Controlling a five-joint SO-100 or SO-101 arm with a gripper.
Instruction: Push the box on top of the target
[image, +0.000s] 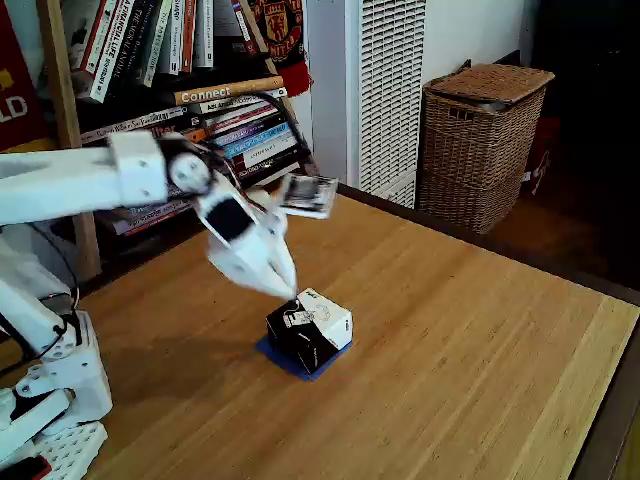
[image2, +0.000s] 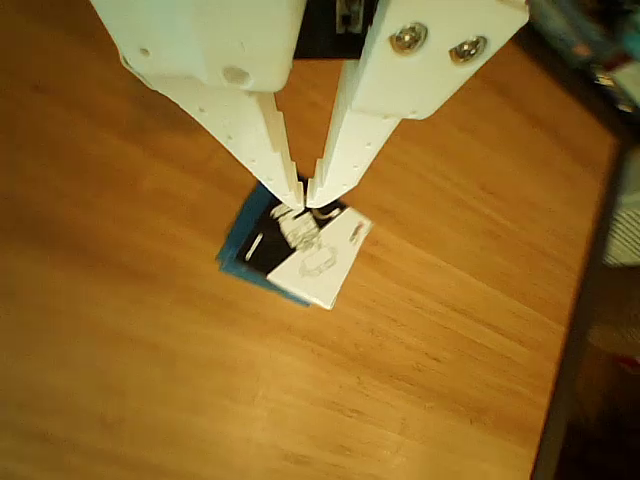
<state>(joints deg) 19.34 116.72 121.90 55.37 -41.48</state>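
Observation:
The box (image: 312, 330), with a half-black, half-white top bearing a drawing, sits on the wooden table over the blue tape target (image: 283, 361), whose edge peeks out at its lower left. In the other view the box (image2: 315, 255) covers most of the target (image2: 236, 255), blue showing along its left side. My white gripper (image: 295, 297) reaches down from the left, its tip touching the box's top rear edge. From above, the gripper (image2: 305, 196) has its fingers nearly together, tips at the box's upper edge, holding nothing.
A bookshelf (image: 180, 90) stands behind the table at the left, a wicker basket (image: 480, 140) at the back right. The arm's base (image: 50, 390) occupies the near left corner. The table's right edge (image: 600, 430) runs close by.

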